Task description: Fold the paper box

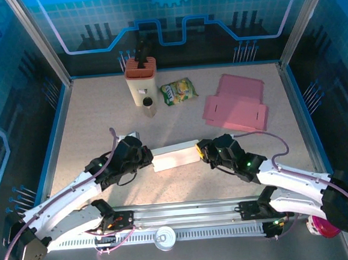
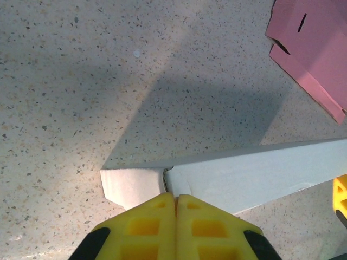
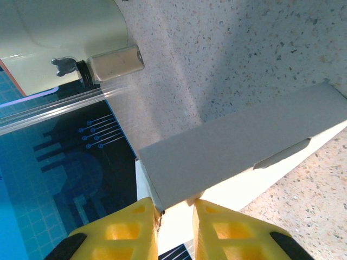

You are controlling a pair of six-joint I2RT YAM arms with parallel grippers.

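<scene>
The white paper box (image 1: 176, 156) lies long and low across the middle of the table, between my two grippers. At its left end my left gripper (image 1: 147, 159) has its yellow fingertips pressed together on the near edge of the box (image 2: 244, 173), right at the seam beside an end flap (image 2: 133, 187); a thin white tab runs in between them. My right gripper (image 1: 203, 152) is at the right end. In the right wrist view its fingers (image 3: 135, 227) straddle the box's end corner (image 3: 233, 146) and press on it from both sides.
A flat pink cardboard blank (image 1: 237, 103) lies at the back right. A green snack bag (image 1: 178, 91), a beige container with a red lid (image 1: 141, 78) and a small jar (image 1: 148, 106) stand at the back centre. A tin can (image 1: 165, 237) sits by the arm bases.
</scene>
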